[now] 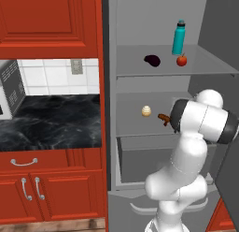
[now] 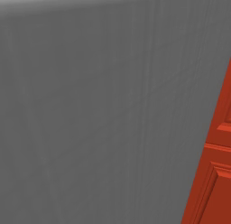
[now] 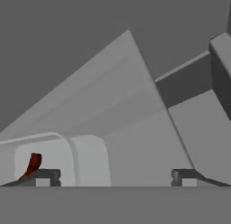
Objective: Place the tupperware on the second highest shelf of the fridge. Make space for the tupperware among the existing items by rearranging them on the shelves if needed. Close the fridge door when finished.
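While the fridge (image 1: 163, 86) stands open, you have the arm reaching into it at the level of the lower shelf (image 1: 135, 119), and the hand view shows the gripper (image 3: 115, 175) with its two tips spread wide and nothing between them, so read it as released. Just beyond the left tip in that view sits the rounded white rim of the tupperware (image 3: 67, 151), with a brown piece (image 3: 32, 165) inside it; the tray looks set down on the shelf, apart from the fingers, though the arm's elbow hides it in the left base view. On that same shelf, left of the arm, you can see the egg (image 1: 146, 111) and a small brown bit (image 1: 163, 119) right at the arm's edge; whether that bit is loose or belongs to the tray cannot be told. One shelf up stand the bottle (image 1: 179, 37), the red fruit (image 1: 181, 61) just below and beside it, and the purple lump (image 1: 152, 61) to their left. So the placing step looks finished, if this lower shelf is the one meant. Your next move, as I judge it, is to draw the hand straight back out without brushing the tray or the egg, then swing round to the door (image 2: 99, 110), which fills the right base view close up, and push it shut.
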Available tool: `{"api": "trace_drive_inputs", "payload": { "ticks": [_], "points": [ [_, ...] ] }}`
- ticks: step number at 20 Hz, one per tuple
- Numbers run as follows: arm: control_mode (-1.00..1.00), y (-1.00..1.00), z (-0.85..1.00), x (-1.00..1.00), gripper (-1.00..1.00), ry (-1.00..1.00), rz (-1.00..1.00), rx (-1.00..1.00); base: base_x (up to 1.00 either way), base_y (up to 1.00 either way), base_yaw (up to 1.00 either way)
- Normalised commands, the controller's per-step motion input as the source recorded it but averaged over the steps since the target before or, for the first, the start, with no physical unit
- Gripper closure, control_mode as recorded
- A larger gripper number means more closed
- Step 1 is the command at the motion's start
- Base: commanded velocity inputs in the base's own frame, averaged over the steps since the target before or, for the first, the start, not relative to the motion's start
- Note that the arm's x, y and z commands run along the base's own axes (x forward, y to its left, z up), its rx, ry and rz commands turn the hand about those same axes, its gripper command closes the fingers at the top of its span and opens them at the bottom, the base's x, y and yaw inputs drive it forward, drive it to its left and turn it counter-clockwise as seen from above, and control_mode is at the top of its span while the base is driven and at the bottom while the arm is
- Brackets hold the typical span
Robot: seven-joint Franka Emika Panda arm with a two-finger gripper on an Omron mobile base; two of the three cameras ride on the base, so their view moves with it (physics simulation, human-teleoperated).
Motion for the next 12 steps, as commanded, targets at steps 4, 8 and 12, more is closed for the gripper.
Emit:
{"api": "trace_drive_inputs", "payload": {
  "ticks": [4,8,12],
  "points": [
    [-1.0,0.38,0.62,-0.97,-1.0,-0.01,0.23,-0.08,0.0,0.0,0.0],
    [-1.0,0.59,1.0,-0.61,-1.0,-0.01,0.28,-0.05,0.0,0.0,0.0],
    [-1.0,0.67,1.0,-0.53,-1.0,0.04,0.35,-0.04,0.0,0.0,0.0]
  ]
}}
